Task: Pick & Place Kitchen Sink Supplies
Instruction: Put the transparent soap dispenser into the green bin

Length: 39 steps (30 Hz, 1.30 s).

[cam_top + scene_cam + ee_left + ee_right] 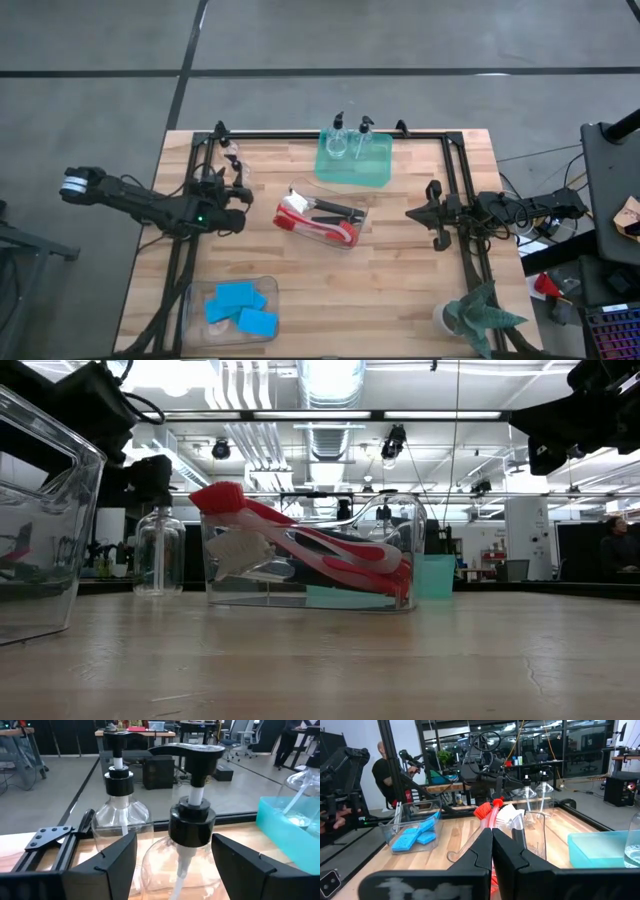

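left claw (172,865) standing apart around a pump bottle (187,835) at the bench's (400,270) far-left | right claw (492,847) waiting pressed together at right edge

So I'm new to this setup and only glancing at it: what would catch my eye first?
Probably the red dish brushes piled in a clear bin mid-table. Next, the left gripper, open around a clear pump bottle at the table's left rear, a second bottle just beyond. Blue sponges fill a bin at the front left; the right gripper waits shut.
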Available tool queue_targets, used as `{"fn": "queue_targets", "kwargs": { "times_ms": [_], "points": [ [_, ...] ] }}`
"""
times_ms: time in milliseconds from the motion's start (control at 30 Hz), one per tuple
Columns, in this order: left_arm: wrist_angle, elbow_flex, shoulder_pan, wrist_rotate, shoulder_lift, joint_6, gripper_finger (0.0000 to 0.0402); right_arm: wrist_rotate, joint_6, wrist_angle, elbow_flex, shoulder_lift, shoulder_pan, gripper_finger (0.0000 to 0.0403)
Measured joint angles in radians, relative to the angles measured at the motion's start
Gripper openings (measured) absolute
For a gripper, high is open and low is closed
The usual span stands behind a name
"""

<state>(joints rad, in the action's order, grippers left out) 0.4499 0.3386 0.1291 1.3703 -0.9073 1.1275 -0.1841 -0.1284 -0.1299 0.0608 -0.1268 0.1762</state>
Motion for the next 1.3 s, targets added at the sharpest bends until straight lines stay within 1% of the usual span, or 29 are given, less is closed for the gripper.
{"fn": "queue_targets", "kwargs": {
  "times_ms": [33,200,333,633,700,833,967,1100,1300],
  "points": [
    [-0.013,0.0,0.0,-0.001,0.0,-0.014,0.025,0.0,0.0,0.0,0.0,0.0,0.0,0.0008],
    [-0.101,0.0,-0.006,-0.026,0.0,-0.18,0.025,0.0,0.0,0.0,0.0,0.0,0.0,0.0008],
    [-0.159,0.001,-0.016,-0.078,0.0,-0.279,0.025,0.0,0.0,0.0,0.0,0.0,0.0,0.0008],
    [-0.163,0.001,-0.09,-0.083,-0.001,-0.313,0.025,0.0,0.0,0.0,0.0,0.0,0.0,0.0008],
    [-0.179,0.001,-0.112,-0.108,-0.001,-0.322,0.025,0.0,0.0,0.0,0.0,0.0,0.0,0.0008],
    [-0.252,0.001,-0.144,-0.156,-0.003,-0.409,0.025,0.0,0.0,0.0,0.0,0.0,0.0,0.0008],
    [-0.32,0.001,-0.154,-0.158,-0.003,-0.502,0.025,0.0,0.0,0.0,0.0,0.0,0.0,0.0008],
    [-0.323,0.0,-0.176,-0.169,-0.003,-0.506,0.025,0.0,-0.001,0.0,0.0,0.0,0.0,0.0008],
    [-0.387,-0.001,-0.25,-0.247,-0.003,-0.555,0.025,0.0,-0.001,0.0,0.0,0.0,0.0,0.0008]
  ]
}}
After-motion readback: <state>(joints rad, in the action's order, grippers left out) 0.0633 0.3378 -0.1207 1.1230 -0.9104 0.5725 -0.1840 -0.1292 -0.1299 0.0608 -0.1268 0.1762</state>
